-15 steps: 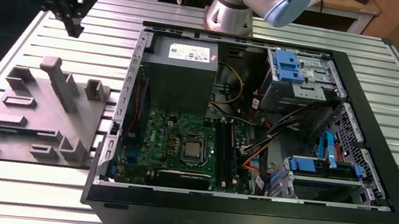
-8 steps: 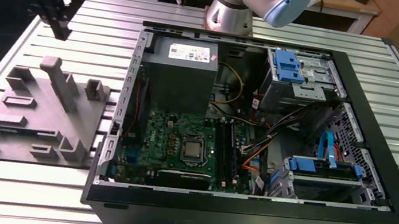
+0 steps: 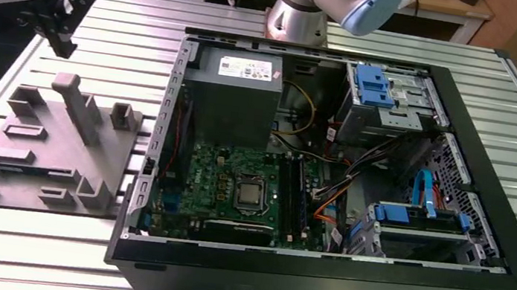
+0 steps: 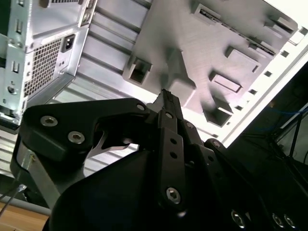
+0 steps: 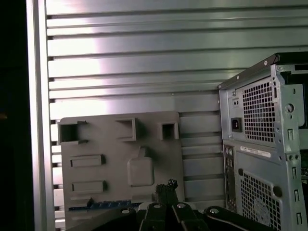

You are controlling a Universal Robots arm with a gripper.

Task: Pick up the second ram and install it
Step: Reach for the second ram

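Fingers (image 4: pixel 169 125) of the gripper (image 4: pixel 165 94) are seen pressed together at the tips, with no gap between them and nothing held. The gripper is poised in the air near the grey fixture tray (image 5: pixel 120 144), touching nothing. The second ram (image 5: pixel 98 206) is seen lying along one edge of that tray, partly hidden by the gripper's body. Farther off, on the slatted table (image 3: pixel 125 15), the open computer case (image 3: pixel 270 282) is set just beside the tray.
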